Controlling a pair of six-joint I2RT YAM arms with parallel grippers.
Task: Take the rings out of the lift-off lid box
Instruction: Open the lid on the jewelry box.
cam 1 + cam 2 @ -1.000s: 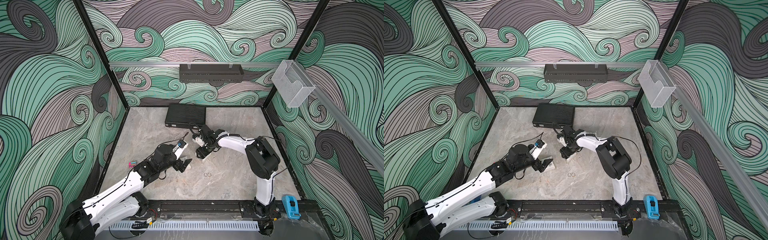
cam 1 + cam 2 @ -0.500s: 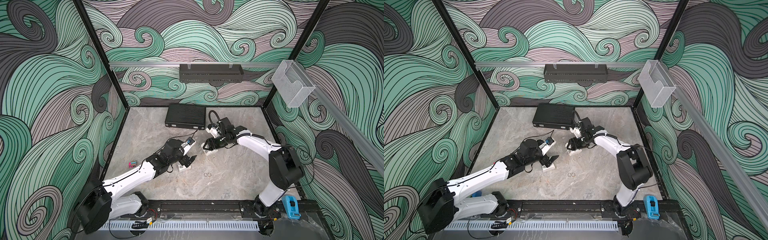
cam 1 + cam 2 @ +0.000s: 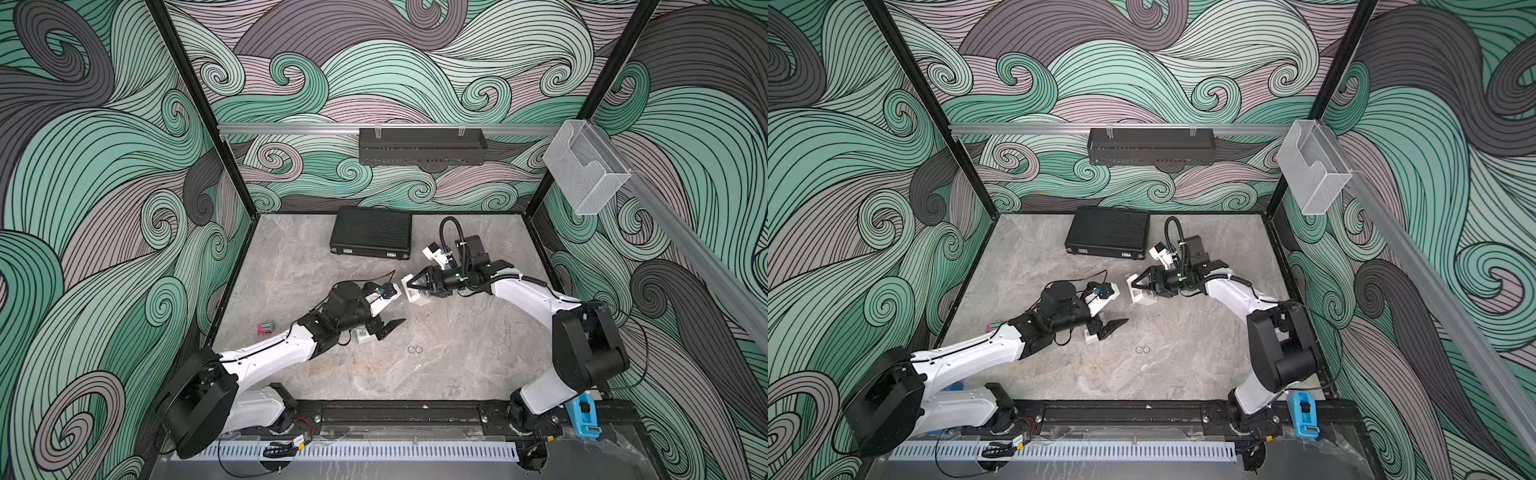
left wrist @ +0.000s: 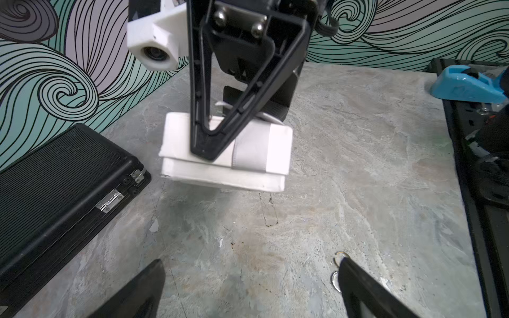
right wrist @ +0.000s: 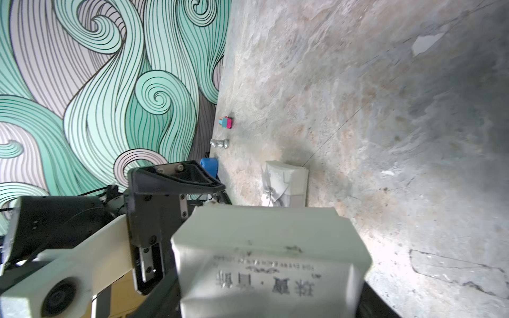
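My right gripper [image 3: 409, 285] is shut on the white lift-off lid box [image 3: 416, 295], holding it tilted well above the table; its printed lid fills the right wrist view [image 5: 270, 247]. The left wrist view shows lid and base together [image 4: 225, 165] between the right fingers. My left gripper [image 3: 395, 309] stands wide open and empty just short of that box. Two rings [image 3: 414, 350] lie on the bare table in both top views [image 3: 1145, 350]. The same two rings [image 4: 339, 254] show beside one left finger [image 4: 366, 291] in the left wrist view.
A second small white box [image 3: 363, 334] with a bow [image 5: 286, 184] sits under my left wrist. A black case [image 3: 371, 232] lies at the back. A pink toy [image 3: 266, 329] and a silver piece [image 5: 219, 143] lie by the left wall. A blue tape dispenser [image 3: 584, 415] sits front right.
My left gripper has reached forward, away from the second white box and towards the held box. My right arm has swung its elbow out to the right, with the box still gripped.
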